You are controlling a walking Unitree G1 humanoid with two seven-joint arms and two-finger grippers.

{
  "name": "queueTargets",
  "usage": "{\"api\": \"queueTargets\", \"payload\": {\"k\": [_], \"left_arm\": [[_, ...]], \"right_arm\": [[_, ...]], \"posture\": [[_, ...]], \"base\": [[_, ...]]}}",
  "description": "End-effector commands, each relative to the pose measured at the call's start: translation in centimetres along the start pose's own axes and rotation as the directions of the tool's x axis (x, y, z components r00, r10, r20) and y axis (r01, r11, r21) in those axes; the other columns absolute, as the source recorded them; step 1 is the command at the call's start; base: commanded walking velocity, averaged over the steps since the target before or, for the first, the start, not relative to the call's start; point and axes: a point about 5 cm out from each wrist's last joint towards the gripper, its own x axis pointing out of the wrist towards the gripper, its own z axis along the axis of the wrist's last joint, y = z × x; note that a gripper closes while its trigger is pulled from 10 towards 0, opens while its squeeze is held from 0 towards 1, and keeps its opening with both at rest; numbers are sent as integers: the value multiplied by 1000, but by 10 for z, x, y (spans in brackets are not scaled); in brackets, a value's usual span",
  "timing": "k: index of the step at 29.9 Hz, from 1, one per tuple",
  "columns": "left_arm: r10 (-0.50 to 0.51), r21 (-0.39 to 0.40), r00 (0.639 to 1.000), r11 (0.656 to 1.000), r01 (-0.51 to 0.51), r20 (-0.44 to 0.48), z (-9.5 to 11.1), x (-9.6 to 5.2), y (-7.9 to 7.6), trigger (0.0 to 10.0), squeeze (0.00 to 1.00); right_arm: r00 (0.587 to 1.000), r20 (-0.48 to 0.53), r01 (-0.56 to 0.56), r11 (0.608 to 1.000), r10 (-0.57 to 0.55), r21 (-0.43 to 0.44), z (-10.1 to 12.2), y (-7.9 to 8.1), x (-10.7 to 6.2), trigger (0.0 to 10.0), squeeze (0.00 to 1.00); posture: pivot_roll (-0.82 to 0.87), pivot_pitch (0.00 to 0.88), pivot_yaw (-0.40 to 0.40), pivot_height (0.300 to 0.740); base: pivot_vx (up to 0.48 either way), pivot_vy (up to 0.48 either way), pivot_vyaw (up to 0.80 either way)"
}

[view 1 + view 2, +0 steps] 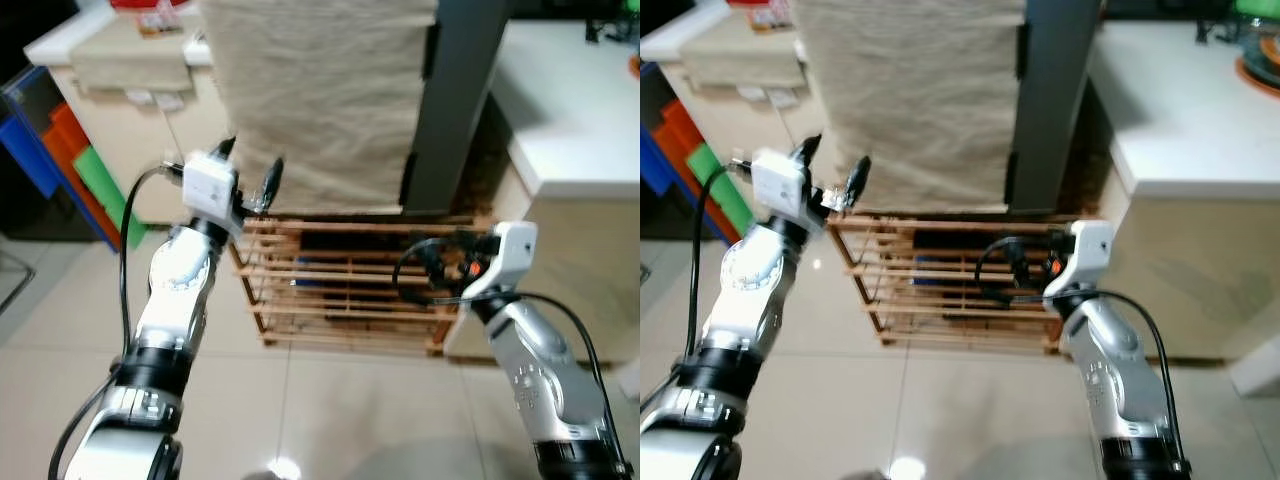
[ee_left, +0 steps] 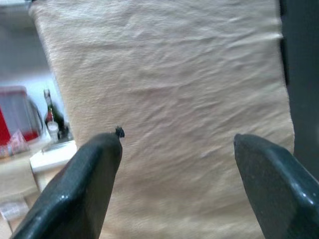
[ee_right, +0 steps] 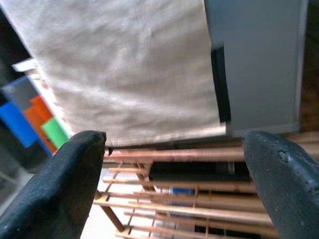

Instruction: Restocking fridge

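The fridge (image 1: 455, 100) is a grey box standing on a low wooden slatted rack (image 1: 340, 290). A beige cloth (image 1: 320, 100) hangs over its front and left side. My left gripper (image 1: 252, 165) is raised at the cloth's lower left corner, open and holding nothing; in the left wrist view its fingers (image 2: 94, 179) frame the cloth (image 2: 174, 89). My right gripper (image 1: 432, 268) sits lower, in front of the rack's right end, open and empty. In the right wrist view the cloth's hem (image 3: 149, 134) and the rack's slats (image 3: 189, 199) lie between its fingers (image 3: 75, 184).
A white counter (image 1: 570, 100) stands close on the right, above a pale cabinet side (image 1: 590, 260). On the left are a beige cabinet (image 1: 130, 130) and blue, orange and green bins (image 1: 60, 150). Pale floor tiles (image 1: 330, 400) lie before the rack.
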Motion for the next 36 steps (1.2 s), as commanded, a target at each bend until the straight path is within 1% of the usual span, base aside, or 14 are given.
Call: {"api": "queueTargets", "payload": {"k": [1, 3, 5, 7, 8, 10, 13, 16, 21, 26, 29, 31, 34, 36], "left_arm": [[25, -33, 997, 999, -27, -70, -5, -3, -4, 10000, 0], [35, -77, 995, 996, -42, -93, -9, -8, -11, 10000, 0], [17, -115, 993, 993, -30, -119, -14, -18, -24, 10000, 0], [7, -122, 992, 992, -23, -129, -17, -22, -28, 10000, 0], [31, -167, 986, 984, -59, -166, -22, -27, -26, 10000, 0], [44, -181, 983, 981, -77, -180, -23, -28, -24, 10000, 0], [104, -229, 965, 960, -160, -239, -29, -30, -9, 10000, 0], [118, -181, 955, 968, -172, -272, -36, -34, 1, 10000, 0], [97, -169, 954, 974, -149, -284, -39, -35, -1, 10000, 0], [73, -172, 961, 977, -123, -268, -38, -34, -3, 10000, 0], [-16, -231, 988, 973, -20, -154, -24, -37, -17, 10000, 0], [-79, -231, 991, 971, 53, -105, -17, -43, -25, 10000, 0], [-127, -230, 988, 968, 103, -92, -13, -51, -29, 10000, 0], [-138, -198, 985, 973, 116, -100, -14, -54, -26, 10000, 0]], "right_arm": [[997, -7, 72, 997, -73, -14, -4, -11, -3, 10000, 0], [993, -7, 117, 993, -117, -11, -7, -17, -4, 10000, 0], [992, -2, 124, 992, -124, -25, -7, -18, -5, 10000, 0], [992, 0, 122, 992, -122, -40, -7, -18, -5, 10000, 0], [991, 12, 135, 990, -134, -51, -6, -20, -5, 10000, 0], [990, 17, 140, 989, -139, -53, -6, -21, -6, 10000, 0], [982, 56, 184, 979, -179, -92, 1, -31, -12, 10000, 0], [968, 111, 237, 967, -226, -96, 12, -44, -23, 10000, 0], [968, 101, 240, 964, -229, -113, 9, -46, -26, 10000, 0], [969, 104, 233, 966, -222, -109, 8, -41, -22, 10000, 0], [974, 92, 217, 971, -208, -102, 4, -37, -20, 10000, 0], [976, 82, 208, 973, -200, -100, 1, -36, -20, 10000, 0], [979, 72, 198, 975, -192, -99, -2, -35, -20, 10000, 0], [979, 72, 197, 976, -190, -98, -2, -35, -20, 10000, 0]], "posture": [[-92, 0, 71, 740], [-93, 0, 75, 740], [-93, 0, 75, 740], [-96, 0, 81, 740], [-97, 0, 80, 740], [-97, 0, 80, 740], [-91, 0, 68, 740], [-95, 0, 70, 740], [-102, 0, 73, 740], [-101, 0, 75, 740], [-97, 0, 72, 740], [-95, 0, 72, 740], [-81, 0, 64, 740], [-75, 0, 60, 740]], "base": [[0, 480, -738], [0, 480, -722], [0, 480, -722], [0, 480, -719], [0, 480, -719], [0, 480, -719], [0, 480, -725], [0, 480, -725], [0, 480, -731], [0, 480, -728], [0, 480, -729], [0, 480, -731], [0, 480, -731], [0, 480, -728]]}}
